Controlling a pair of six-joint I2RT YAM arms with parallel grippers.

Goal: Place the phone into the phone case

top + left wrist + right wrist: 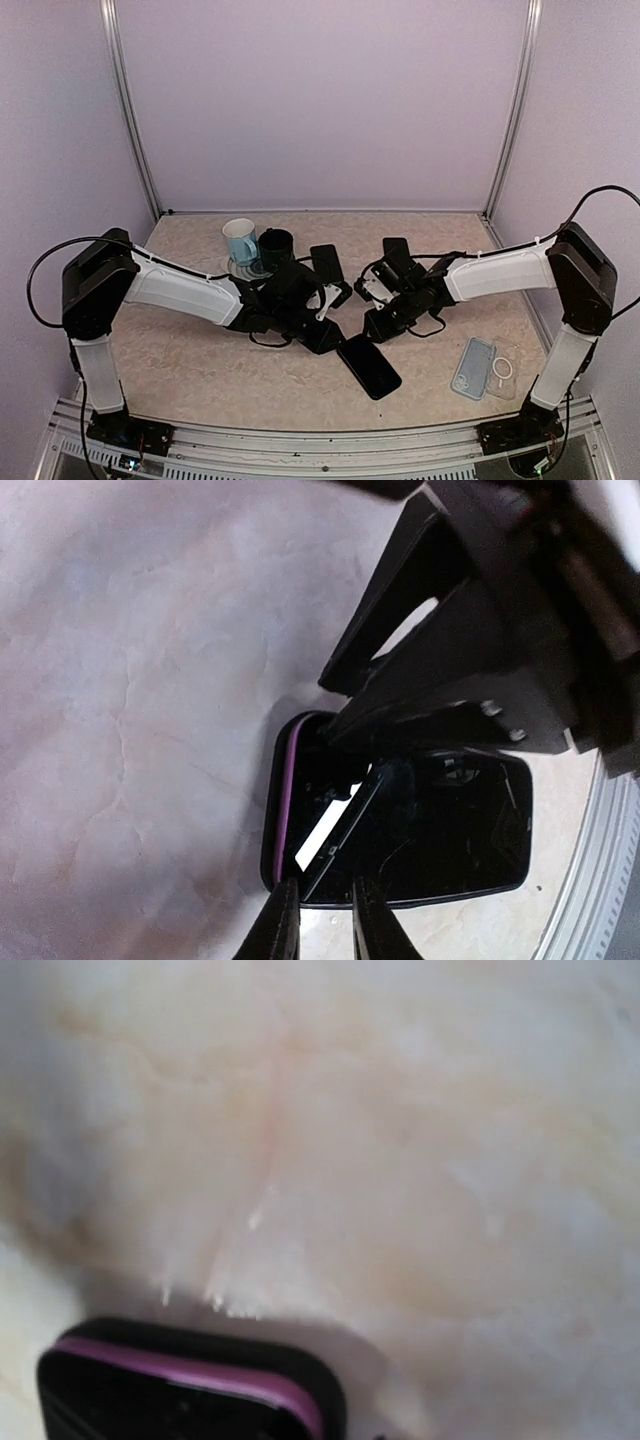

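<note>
Seating step. Phone [440,830] lies on surface [120,680], seemingly mostly inside black phone case [270,820], pink edge showing. My left hand [322,892] nearly closed, tips at case's far left corner. Right hand [374,328] over case, grip unreadable. Next: press phone flush.

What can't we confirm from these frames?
- Left wrist: whether the phone is fully seated in the phone case. The right gripper covers one edge and the left fingertips cover part of another.
- Left wrist: left gripper is cropped at the bottom, so grip on the phone is unclear.
- Right wrist: blurred, own fingers out of frame, and only a phone corner shows.
- Top external: both grippers' tips are hidden under the wrists.
</note>
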